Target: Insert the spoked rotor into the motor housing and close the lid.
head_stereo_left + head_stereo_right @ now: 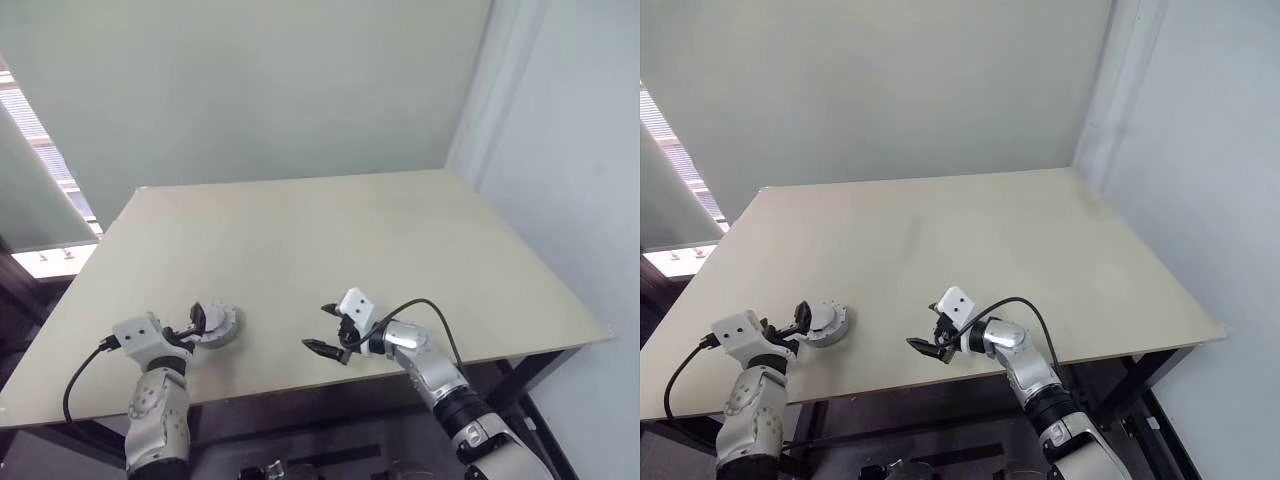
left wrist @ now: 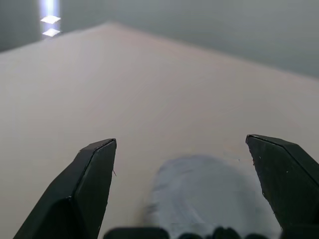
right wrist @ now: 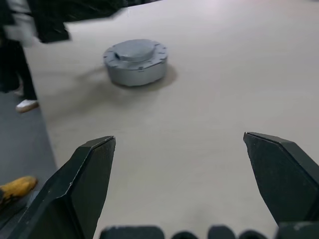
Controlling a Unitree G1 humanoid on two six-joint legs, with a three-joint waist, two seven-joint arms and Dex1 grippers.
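Grey motor housing (image 3: 135, 61), lid on, bears no legible marking; left gripper (image 1: 196, 322) and right gripper (image 1: 324, 329) both gape.

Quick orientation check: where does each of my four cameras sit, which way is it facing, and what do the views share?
Left eye, right eye: on the head, looking down over the table; both arms, the left gripper and the right gripper show.
Left wrist: looks between its open fingers across the table, over the motor housing.
Right wrist: looks between its open fingers toward the housing.
Shared: the housing, lid on.
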